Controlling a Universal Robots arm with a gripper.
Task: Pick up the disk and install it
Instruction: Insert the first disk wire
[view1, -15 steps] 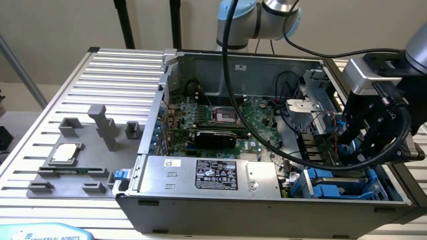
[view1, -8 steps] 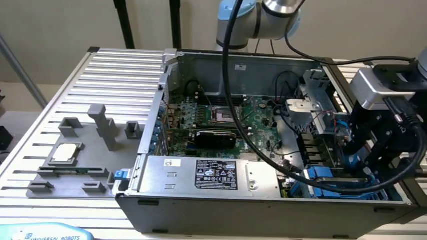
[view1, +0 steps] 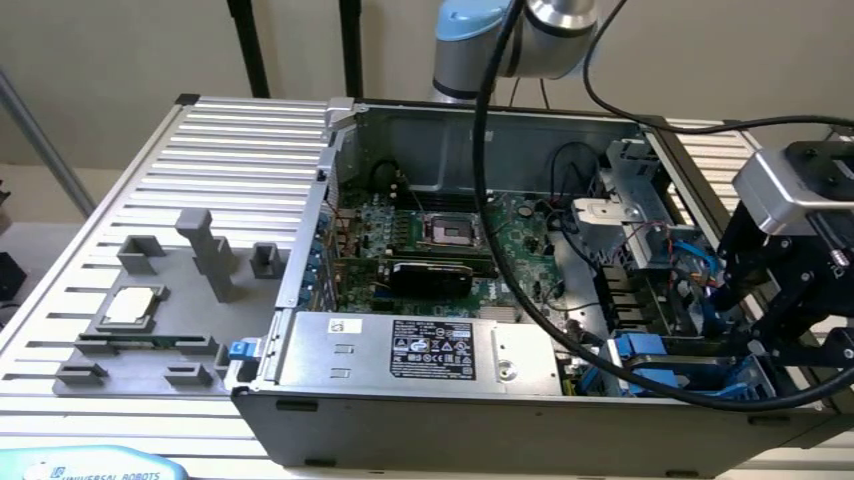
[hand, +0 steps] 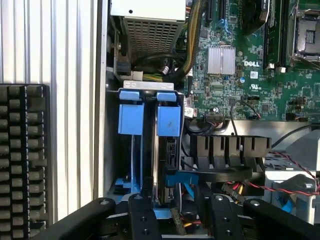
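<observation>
1. An open computer case is seen on a ribbed metal table.
2. The end effector is held just over the drive slots, in the corner of the case at the exterior view's right.
3. Its two black fingers are spread apart, and nothing is held between them.
4. The disk is seen standing on its edge in one of the slots, with its blue rail end facing up.
5. The disk is not touched by the fingers.
6. A second blue rail end is seen just beside it, in the next slot.
7. A small blue plug is seen near the disk, between the two fingers and below them.
8. The green main board is seen in the middle of the case.
9. A silver power box with a black label is set at the front of the case.
10. A grey holder is laid on the table, at the exterior view's left, well apart from the case.
11. A small square silver chip is seen lying on that holder.
</observation>
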